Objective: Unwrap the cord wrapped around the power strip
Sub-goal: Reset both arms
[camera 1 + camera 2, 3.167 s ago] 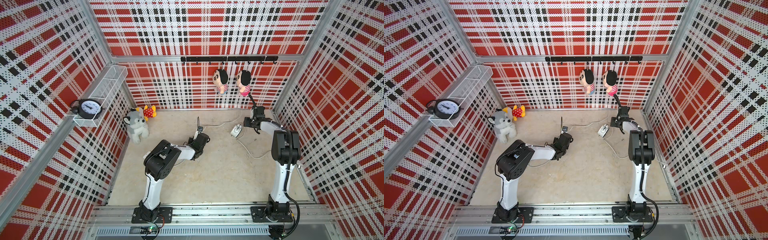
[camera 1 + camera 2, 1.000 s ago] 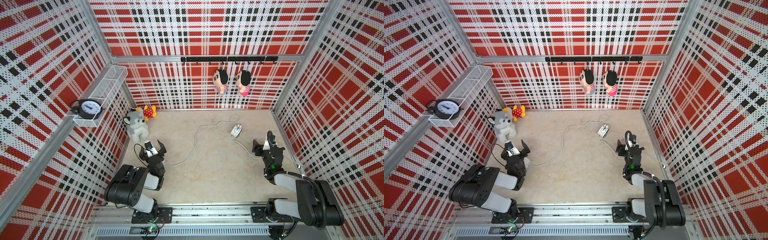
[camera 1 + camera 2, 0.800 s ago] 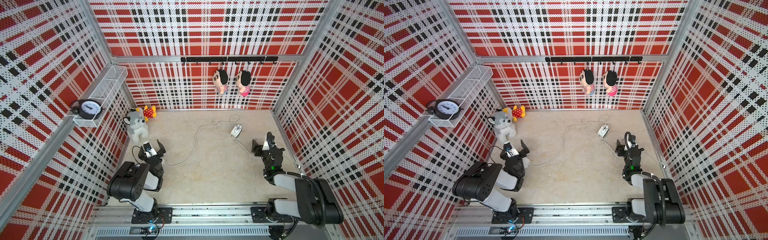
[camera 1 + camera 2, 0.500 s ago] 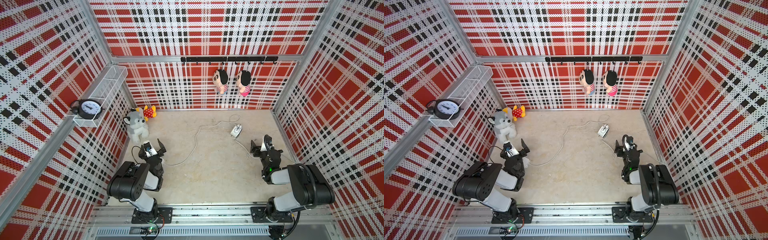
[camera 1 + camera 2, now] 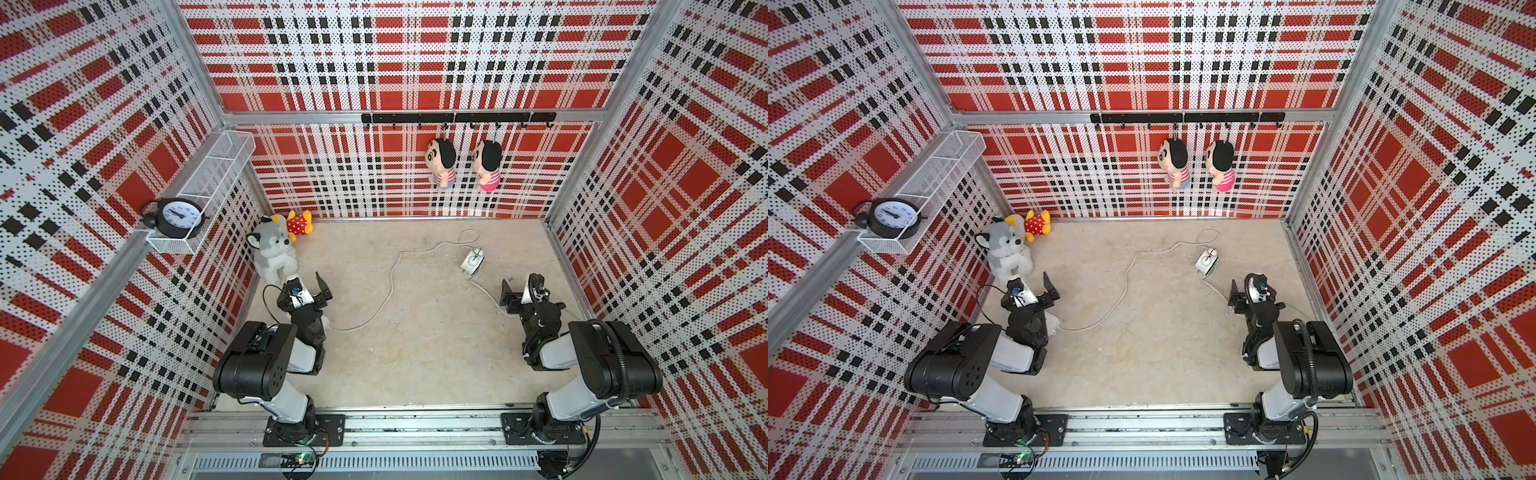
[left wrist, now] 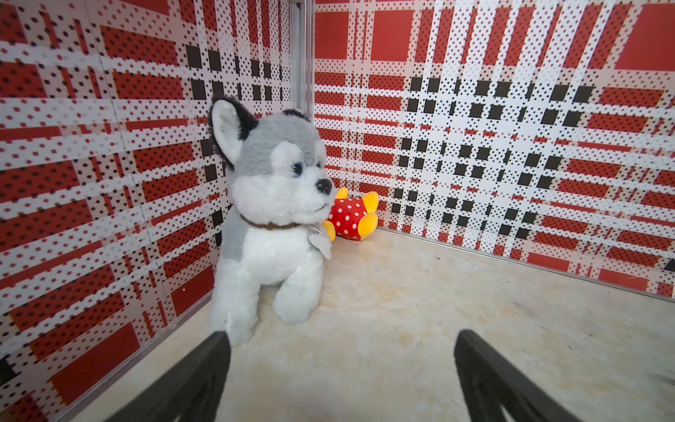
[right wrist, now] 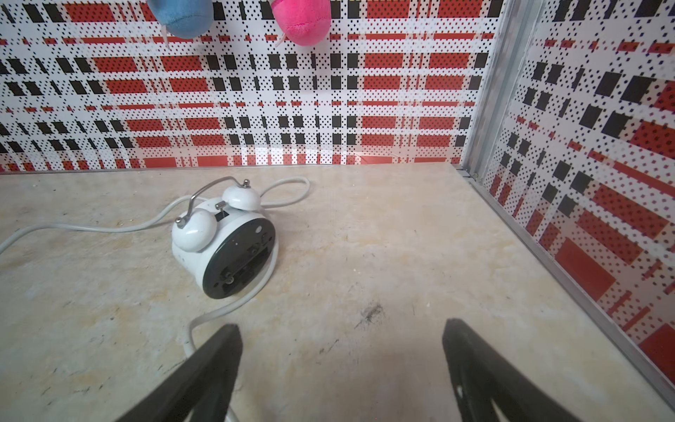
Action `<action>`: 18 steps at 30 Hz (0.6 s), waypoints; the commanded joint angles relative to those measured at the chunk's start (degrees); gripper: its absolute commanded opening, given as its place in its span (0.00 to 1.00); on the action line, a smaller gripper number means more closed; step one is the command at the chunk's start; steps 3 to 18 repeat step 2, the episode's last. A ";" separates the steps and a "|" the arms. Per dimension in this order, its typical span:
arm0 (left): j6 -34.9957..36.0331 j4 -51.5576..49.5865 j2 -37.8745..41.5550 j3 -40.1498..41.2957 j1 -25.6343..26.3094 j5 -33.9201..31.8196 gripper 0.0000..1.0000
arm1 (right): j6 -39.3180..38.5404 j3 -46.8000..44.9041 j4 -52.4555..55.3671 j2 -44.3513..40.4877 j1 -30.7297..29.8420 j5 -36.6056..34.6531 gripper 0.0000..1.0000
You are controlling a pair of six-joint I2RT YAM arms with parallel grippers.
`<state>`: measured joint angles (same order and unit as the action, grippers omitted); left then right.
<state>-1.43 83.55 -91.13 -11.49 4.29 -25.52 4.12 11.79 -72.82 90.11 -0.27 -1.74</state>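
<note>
On the floor (image 7: 365, 237), one cord (image 7: 91, 228) is laid past one white clock (image 7: 222, 248), just beside the right gripper (image 7: 341, 327), near the left gripper (image 6: 341, 334); both are spread.

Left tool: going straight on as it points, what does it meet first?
Probably the husky plush: its forepaw lies just ahead of one finger of the left tool; the midline crosses bare floor toward the red spotted toy.

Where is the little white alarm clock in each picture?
In a top view: white alarm clock on the floor, right of centre.
In a top view: same place.
Left wrist: not there.
Right wrist: on the floor, black back showing.
Shared landmark: the cord beside it.
</note>
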 commanded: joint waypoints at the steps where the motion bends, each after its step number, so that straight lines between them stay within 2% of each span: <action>1: -0.95 -2.05 0.26 -0.39 -0.86 2.94 0.98 | 0.19 0.47 -1.91 -0.14 -0.38 -2.57 0.97; 2: -0.95 -1.82 0.36 -0.21 -0.86 3.01 0.98 | 0.90 0.71 -1.34 -0.08 -0.35 -4.31 1.00; 18: -0.95 -1.82 0.36 -0.21 -0.86 3.01 0.98 | 0.90 0.71 -1.34 -0.08 -0.35 -4.31 1.00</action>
